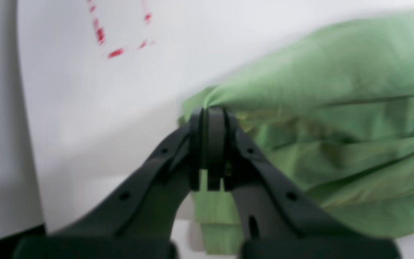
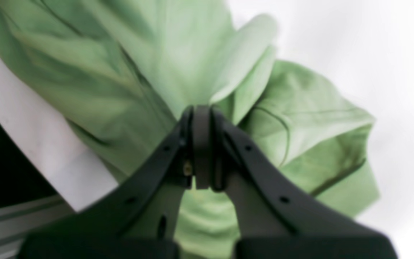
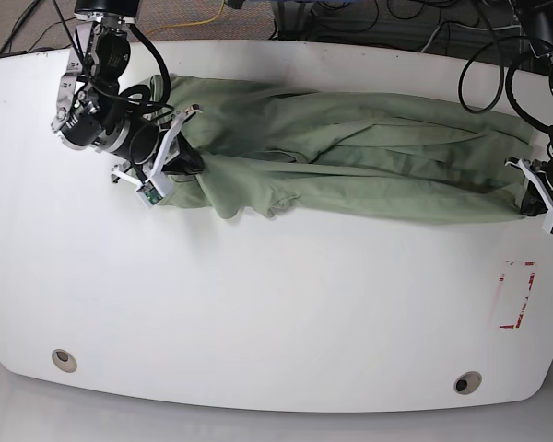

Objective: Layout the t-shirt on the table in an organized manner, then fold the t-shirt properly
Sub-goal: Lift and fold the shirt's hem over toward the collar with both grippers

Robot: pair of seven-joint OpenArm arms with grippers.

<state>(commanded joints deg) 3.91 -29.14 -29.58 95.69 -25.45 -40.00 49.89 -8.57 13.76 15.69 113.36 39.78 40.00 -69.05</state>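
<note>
1. Black fingers (image 1: 196,144) of the left gripper (image 1: 210,115) fill the near part of the left wrist view, pressed together on a bunched edge of the t-shirt (image 1: 336,118).
2. Closed just as tightly, the right gripper (image 2: 201,111) pinches a gathered fold of the same pale green fabric (image 2: 149,72), with a sleeve-like flap spilling to its right.
3. From the base view, the t-shirt (image 3: 350,157) stretches as a long, rumpled band across the far half of the table (image 3: 258,313), pulled between the right gripper (image 3: 170,157) at the left and the left gripper (image 3: 539,198) at the right edge.
4. Long creases run along its length; one loose flap hangs toward the near side, left of centre.
5. Red tape mark (image 3: 516,295) lies near the right edge, two grey grommet holes (image 3: 63,359) along the near rim.
</note>
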